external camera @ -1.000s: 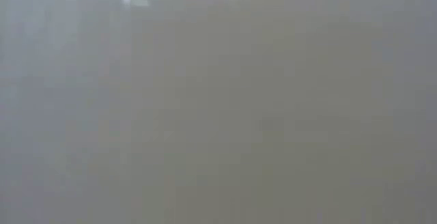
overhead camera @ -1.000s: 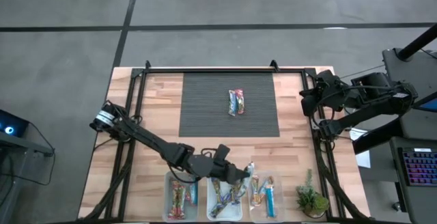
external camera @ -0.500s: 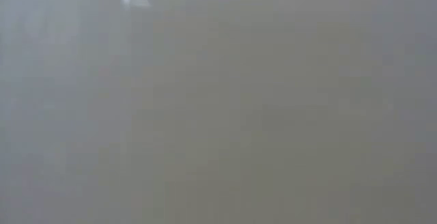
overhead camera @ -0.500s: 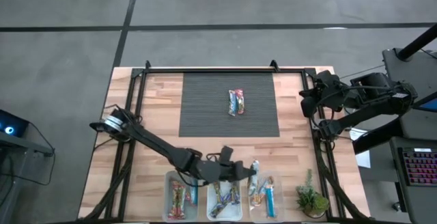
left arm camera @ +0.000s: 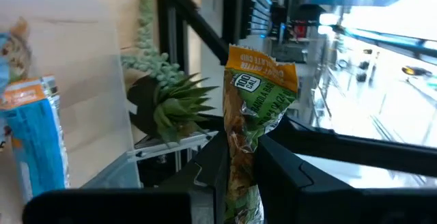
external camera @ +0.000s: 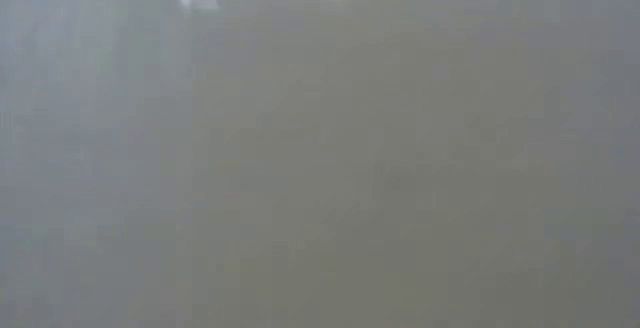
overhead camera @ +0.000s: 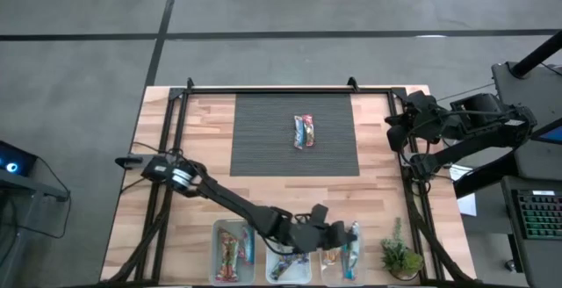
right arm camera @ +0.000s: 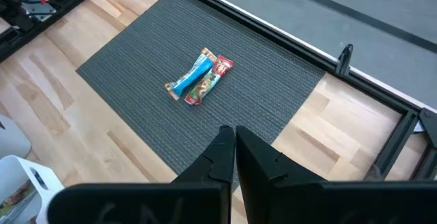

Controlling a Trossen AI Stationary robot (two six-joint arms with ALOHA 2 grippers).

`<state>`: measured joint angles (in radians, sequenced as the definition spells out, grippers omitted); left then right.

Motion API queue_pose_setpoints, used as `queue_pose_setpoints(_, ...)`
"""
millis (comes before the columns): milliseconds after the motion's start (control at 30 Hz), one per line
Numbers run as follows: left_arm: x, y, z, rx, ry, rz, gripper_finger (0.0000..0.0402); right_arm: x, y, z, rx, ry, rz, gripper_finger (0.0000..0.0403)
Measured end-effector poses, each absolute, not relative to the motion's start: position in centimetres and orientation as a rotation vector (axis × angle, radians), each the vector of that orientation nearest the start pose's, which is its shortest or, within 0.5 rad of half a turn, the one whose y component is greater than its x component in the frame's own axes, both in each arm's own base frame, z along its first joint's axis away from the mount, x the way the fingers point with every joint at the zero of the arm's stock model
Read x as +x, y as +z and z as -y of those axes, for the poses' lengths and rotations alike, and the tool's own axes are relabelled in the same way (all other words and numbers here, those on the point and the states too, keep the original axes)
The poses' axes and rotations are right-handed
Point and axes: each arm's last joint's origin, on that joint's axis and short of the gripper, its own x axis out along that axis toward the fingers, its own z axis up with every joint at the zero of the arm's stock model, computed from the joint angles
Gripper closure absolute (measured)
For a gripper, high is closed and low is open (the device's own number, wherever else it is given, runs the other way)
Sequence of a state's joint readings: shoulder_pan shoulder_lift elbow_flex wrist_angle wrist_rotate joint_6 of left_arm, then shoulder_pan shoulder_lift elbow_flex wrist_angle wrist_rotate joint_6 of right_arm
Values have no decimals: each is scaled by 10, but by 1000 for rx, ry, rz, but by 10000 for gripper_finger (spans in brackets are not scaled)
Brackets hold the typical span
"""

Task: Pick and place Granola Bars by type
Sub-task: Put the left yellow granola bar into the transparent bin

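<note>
The left claw (overhead camera: 349,238) is clamped on a green and orange granola bar (left arm camera: 254,108) above the bin (overhead camera: 342,275) near the table's front right corner. The crinkly foil wrapper is slippery, so the bar may twist and land outside. Two bars (overhead camera: 304,132) lie on the ribbed mat (overhead camera: 263,139). The right claw (right arm camera: 229,142) rests together at the right edge.

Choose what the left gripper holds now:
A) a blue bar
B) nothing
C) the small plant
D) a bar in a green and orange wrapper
D: in the left wrist view, the left gripper is shut on a bar in a green and orange wrapper, with the small plant behind it.
</note>
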<state>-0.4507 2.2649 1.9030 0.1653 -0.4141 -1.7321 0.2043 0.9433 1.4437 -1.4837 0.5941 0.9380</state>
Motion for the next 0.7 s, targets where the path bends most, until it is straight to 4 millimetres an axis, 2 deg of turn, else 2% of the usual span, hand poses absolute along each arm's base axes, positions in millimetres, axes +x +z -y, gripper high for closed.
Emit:
queue_pose_setpoints(233,490,260,224,-1641,240,-237,351,103,411,-5,464,-729,-660,394)
queue_pose_setpoints(700,479,251,231,-1663,389,-348,351,103,411,-5,447,-722,-666,394)
